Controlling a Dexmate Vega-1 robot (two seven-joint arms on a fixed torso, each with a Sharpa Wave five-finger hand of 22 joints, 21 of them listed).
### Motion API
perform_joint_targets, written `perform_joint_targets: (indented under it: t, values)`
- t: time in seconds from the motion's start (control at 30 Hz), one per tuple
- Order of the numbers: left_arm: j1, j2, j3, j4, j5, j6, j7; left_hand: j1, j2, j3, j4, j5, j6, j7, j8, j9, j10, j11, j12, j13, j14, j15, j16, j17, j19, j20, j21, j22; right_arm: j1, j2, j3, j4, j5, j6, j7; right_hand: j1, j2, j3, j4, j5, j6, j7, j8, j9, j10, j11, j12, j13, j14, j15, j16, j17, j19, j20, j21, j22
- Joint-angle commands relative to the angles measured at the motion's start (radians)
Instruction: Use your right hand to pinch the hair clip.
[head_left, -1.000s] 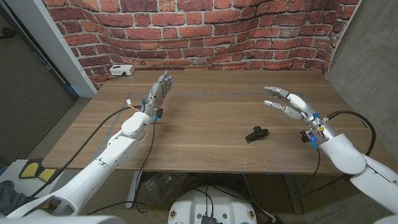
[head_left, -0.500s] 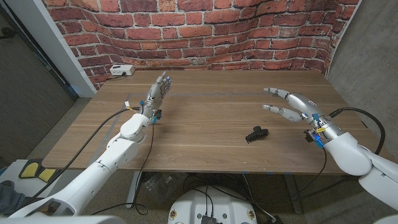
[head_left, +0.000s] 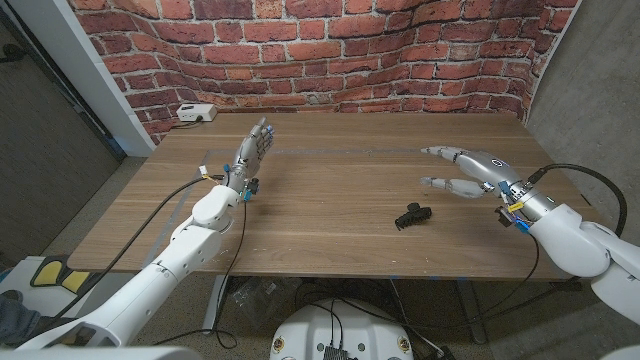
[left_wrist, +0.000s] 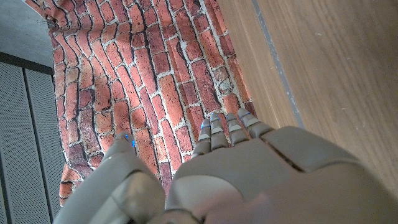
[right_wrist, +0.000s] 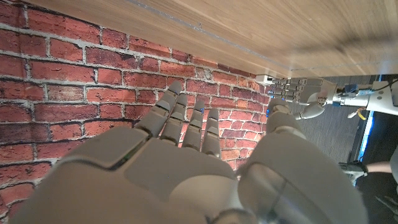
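A small black hair clip (head_left: 412, 215) lies on the wooden table (head_left: 330, 190), right of the middle and toward the front edge. My right hand (head_left: 468, 171) hovers just right of and behind it, fingers spread and pointing left, holding nothing; its palm (right_wrist: 180, 174) shows in the right wrist view. My left hand (head_left: 253, 151) stands at the table's left with fingers straight and together, pointing at the brick wall, empty. Its palm (left_wrist: 249, 168) shows in the left wrist view.
A white box (head_left: 195, 114) with a cable sits at the table's far left corner by the brick wall (head_left: 330, 50). A faint tape line (head_left: 340, 150) crosses the tabletop. My left hand (right_wrist: 298, 92) also appears far off in the right wrist view.
My right hand has swung lower and turned more sideways, its fingers now pointing left, closer to the level of the hair clip. The left hand and the clip have stayed put.
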Motion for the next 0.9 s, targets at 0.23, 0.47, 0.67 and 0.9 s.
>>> perform_joint_targets:
  t: [0.23,0.47,0.67,0.9]
  values:
    - [-0.008,-0.018,0.017,0.031,-0.008,-0.001,-0.015,0.014,0.005,0.003,-0.004,-0.005,0.008,0.002,-0.001,0.002,0.008,0.003,-0.004,0.004,0.013,-0.001,-0.005,0.002,-0.002,0.006,-0.006,0.002,-0.013,-0.056,0.060,-0.111,-0.115,-0.066,0.196,0.042,-0.006,0.014,-0.003,0.010,-0.010,-0.015,-0.002,0.004,-0.031,-0.005,-0.011,0.003,-0.035,0.011,-0.001,0.002,-0.015,0.007,-0.008,0.006]
    - [-0.009,-0.020,0.016,0.036,-0.009,-0.003,-0.012,0.017,0.006,0.004,-0.005,-0.006,0.007,0.002,-0.002,0.002,0.010,0.002,-0.005,0.004,0.013,-0.001,-0.006,0.002,-0.006,0.008,-0.008,0.002,0.014,-0.076,0.059,-0.132,-0.123,-0.080,0.274,0.058,-0.013,0.016,-0.005,0.010,-0.019,-0.016,-0.004,0.004,-0.040,-0.009,-0.014,0.004,-0.045,0.012,0.001,0.002,-0.016,0.011,-0.010,0.005]
    - [-0.003,-0.024,0.013,0.039,-0.013,-0.007,-0.006,0.019,0.007,0.003,-0.006,-0.008,0.008,0.002,-0.003,0.002,0.010,0.003,-0.006,0.004,0.013,-0.002,-0.006,0.002,-0.006,0.008,-0.008,0.002,0.032,-0.095,0.062,-0.146,-0.128,-0.086,0.342,0.069,-0.024,0.017,-0.006,0.012,-0.034,-0.010,-0.007,0.004,-0.050,-0.012,-0.017,0.004,-0.057,0.017,0.001,0.002,-0.017,0.016,-0.011,0.005]
    - [-0.001,-0.027,0.014,0.042,-0.013,-0.009,-0.005,0.021,0.008,0.003,-0.007,-0.010,0.008,0.002,-0.004,0.002,0.011,0.003,-0.007,0.004,0.013,-0.002,-0.006,0.002,-0.007,0.009,-0.009,0.002,0.050,-0.110,0.046,-0.139,-0.169,-0.073,0.360,0.078,-0.035,0.016,-0.005,0.013,-0.045,-0.007,-0.009,0.004,-0.055,-0.014,-0.017,0.004,-0.058,0.018,0.004,0.002,-0.014,0.018,-0.011,0.005]
